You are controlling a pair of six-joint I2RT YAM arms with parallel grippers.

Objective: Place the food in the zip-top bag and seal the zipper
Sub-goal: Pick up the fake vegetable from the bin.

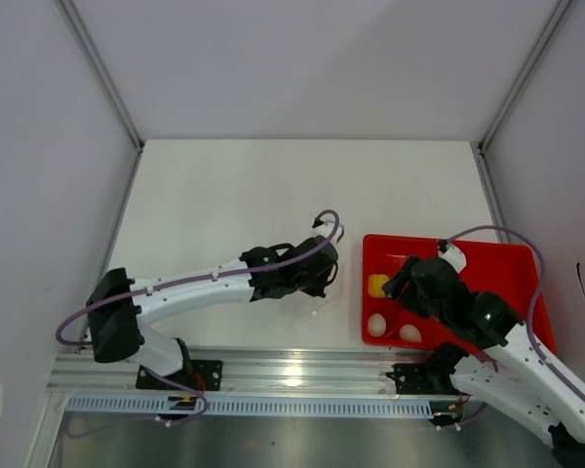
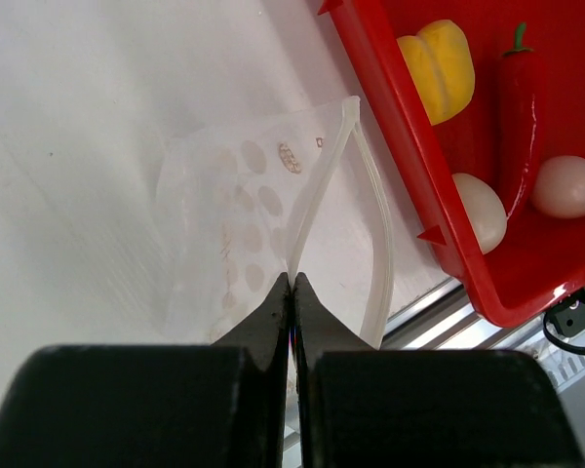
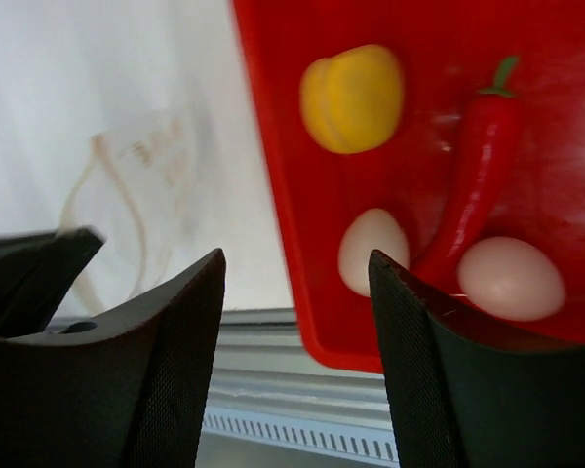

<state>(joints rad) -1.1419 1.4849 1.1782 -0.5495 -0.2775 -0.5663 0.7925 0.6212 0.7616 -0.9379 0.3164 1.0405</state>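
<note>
Where left gripper (image 2: 292, 282) clamps, zip-top bag (image 2: 224, 214) rim sits.

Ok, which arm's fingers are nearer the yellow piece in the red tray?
Right. The open right fingers hover at the red tray's left edge, the yellow piece ahead of them. The left fingers are shut on the zip-top bag's mouth, outside the tray.

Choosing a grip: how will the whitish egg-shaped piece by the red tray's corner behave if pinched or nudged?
Smooth and rounded, the whitish egg-shaped piece may slip from a pinch. Nudged, it would likely roll, though the red tray's wall and the red chilli pepper beside it should stop it.
</note>
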